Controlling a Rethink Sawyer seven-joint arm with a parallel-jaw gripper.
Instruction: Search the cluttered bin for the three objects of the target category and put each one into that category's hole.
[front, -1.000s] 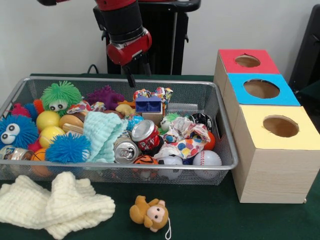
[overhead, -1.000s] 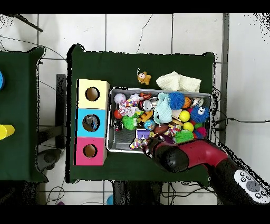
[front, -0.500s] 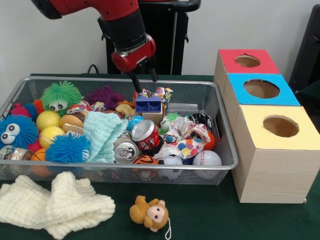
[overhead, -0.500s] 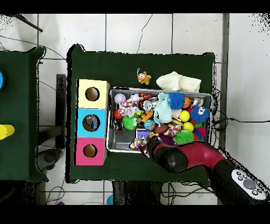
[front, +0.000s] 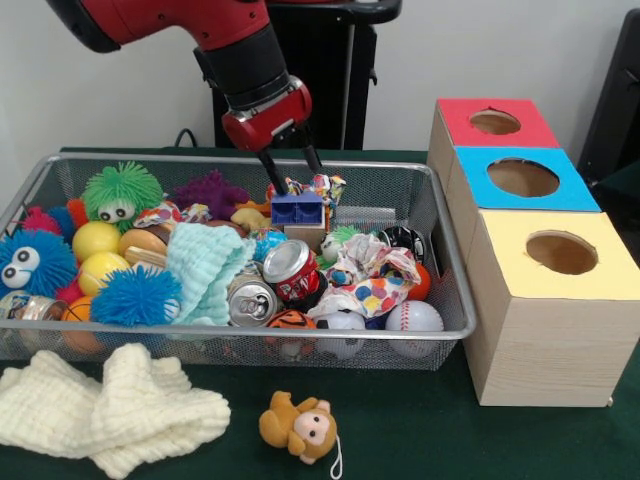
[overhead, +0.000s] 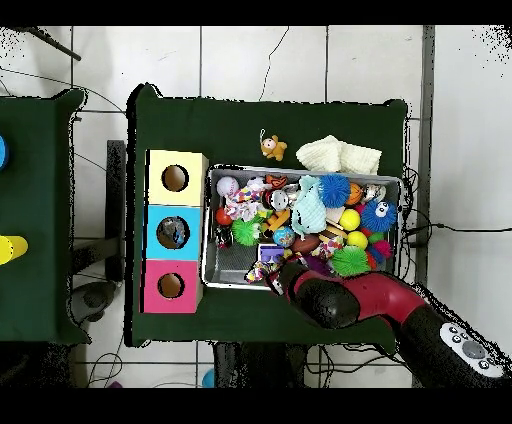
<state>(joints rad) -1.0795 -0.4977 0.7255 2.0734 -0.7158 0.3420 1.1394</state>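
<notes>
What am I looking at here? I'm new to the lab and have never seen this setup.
A red and black robot arm sorts toys. One picture faces it across the table; the other looks straight down. Its gripper, open and holding nothing, hangs above a blue block in a wire bin crammed with fuzzy balls, crushed cans, a baseball and cloth. Beside the bin stand three boxes with holes on top: red, blue, yellow. A cream cloth and a toy monkey lie on the green table.
</notes>
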